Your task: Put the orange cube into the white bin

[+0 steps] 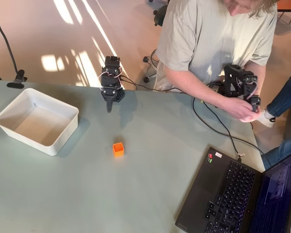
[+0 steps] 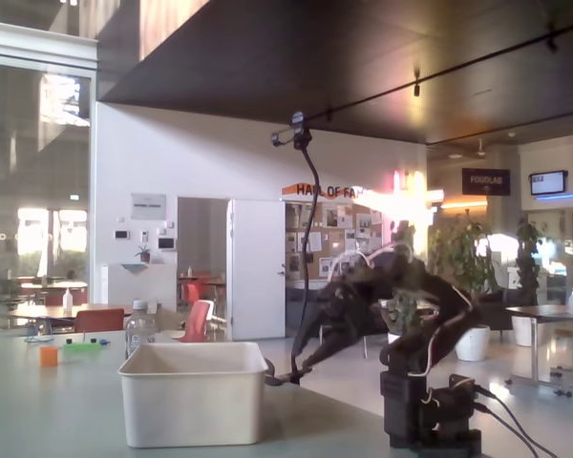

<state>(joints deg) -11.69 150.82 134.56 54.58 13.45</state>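
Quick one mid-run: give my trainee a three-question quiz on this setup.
1. True or false: the orange cube already lies inside the white bin.
2. In the overhead view, the cube sits where relative to the bin? A) left B) right C) inside
3. Fill in: the claw holds ____.

Key: 1 false, it rests on the table; 2 B; 3 nothing, it hangs near the table's far edge, apart from the cube.

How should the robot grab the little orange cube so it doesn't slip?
Come straight down from above and pinch the orange cube across two opposite flat side faces, probably near its middle. It sits flat and alone on the table, with free space all round, so the fingers fit on either side. The gripper hangs behind it, and the white bin stands well off to the left in the overhead view.
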